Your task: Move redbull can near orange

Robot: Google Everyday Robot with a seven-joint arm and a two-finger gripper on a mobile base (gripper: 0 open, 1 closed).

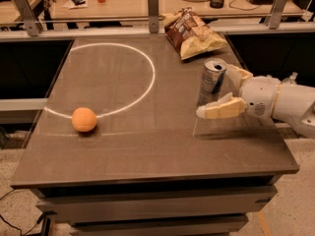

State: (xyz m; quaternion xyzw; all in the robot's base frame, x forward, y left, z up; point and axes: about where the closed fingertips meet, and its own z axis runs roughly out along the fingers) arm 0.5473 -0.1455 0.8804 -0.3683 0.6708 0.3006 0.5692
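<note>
**Gripper [219, 93] wide open at redbull can [212, 80]**

Fingers were spread, not clamped. Orange [84, 119] lay well left of the gripper, slightly nearer. Can stood upright between the fingers. Chip bag [194, 33] lay beyond, near the table [147, 151] back edge.

White end effector [216, 93] straddling redbull can [212, 80], fingers spread, orange [84, 119] well apart
</note>
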